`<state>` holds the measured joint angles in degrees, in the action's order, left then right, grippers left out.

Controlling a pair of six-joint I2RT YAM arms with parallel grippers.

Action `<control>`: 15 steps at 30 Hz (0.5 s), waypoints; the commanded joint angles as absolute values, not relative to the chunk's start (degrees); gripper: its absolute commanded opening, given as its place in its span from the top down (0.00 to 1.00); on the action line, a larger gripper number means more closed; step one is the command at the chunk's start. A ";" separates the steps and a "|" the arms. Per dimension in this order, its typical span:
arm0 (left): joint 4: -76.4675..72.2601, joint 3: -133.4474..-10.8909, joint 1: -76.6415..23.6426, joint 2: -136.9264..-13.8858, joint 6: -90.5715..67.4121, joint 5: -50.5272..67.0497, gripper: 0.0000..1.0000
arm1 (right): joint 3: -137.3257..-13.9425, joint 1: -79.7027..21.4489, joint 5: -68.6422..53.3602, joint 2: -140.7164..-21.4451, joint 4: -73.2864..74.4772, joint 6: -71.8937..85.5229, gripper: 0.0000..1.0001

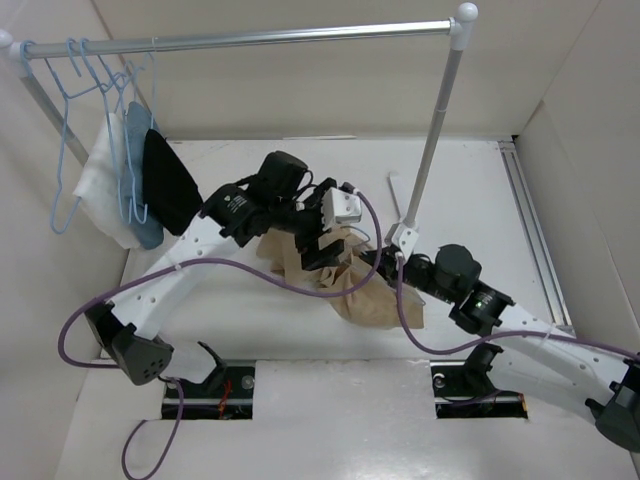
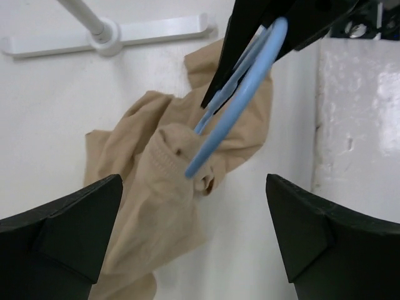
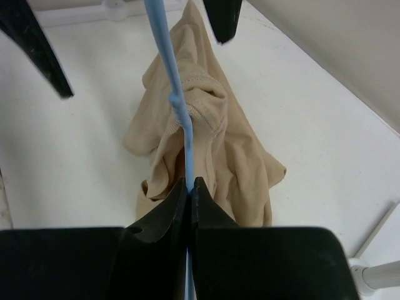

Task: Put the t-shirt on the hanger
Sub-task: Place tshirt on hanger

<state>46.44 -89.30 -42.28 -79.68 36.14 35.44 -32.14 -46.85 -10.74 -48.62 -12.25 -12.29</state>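
While the top view looks down on both arms, the left gripper (image 1: 322, 245) and the right gripper (image 1: 368, 262) meet at mid-table over the tan t-shirt (image 1: 385, 300). The shirt lies crumpled on the white table (image 1: 250, 325), near the foot of the clothes rack's upright post (image 1: 430, 150). At the rack's upper left end hang other blue hangers (image 1: 75, 120), a white cloth (image 1: 100, 195), a blue cloth (image 1: 135, 140) and a black garment (image 1: 172, 185). From this view I cannot tell how either pair of jaws stands.

In the left wrist view, the left gripper's two fingers (image 2: 69, 231) stand wide apart at the bottom corners, with nothing held between them. Beyond them the light-blue hanger (image 2: 234, 109) slants down out of the right gripper's black fingertips, and its lower end touches the shirt's collar. The rack's white foot (image 2: 125, 31) lies behind.

In the right wrist view, the right jaws are pressed together on the hanger's wire, which runs away over the bunched shirt neck. The left gripper's open fingers flank the wire without touching it.
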 commanded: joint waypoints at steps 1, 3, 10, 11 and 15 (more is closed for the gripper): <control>44.15 -87.90 -41.75 -72.17 40.78 31.30 0.01 | -31.30 -46.76 -10.37 -46.76 -20.65 -13.01 1.00; 40.54 -85.44 -41.75 -66.75 42.79 28.32 0.01 | -31.29 -46.76 -10.37 -46.76 -20.65 -13.01 1.00; 20.93 -63.21 -41.75 -58.70 53.07 18.98 0.01 | -31.81 -46.76 -12.91 -48.42 -22.50 -14.15 1.00; 20.05 -61.37 -41.75 -59.58 53.09 18.98 0.01 | -31.82 -46.76 -13.62 -48.43 -22.50 -14.15 1.00; 10.40 -60.03 -41.75 -63.62 51.86 18.98 0.01 | -32.87 -46.76 -14.68 -48.43 -22.50 -14.15 1.00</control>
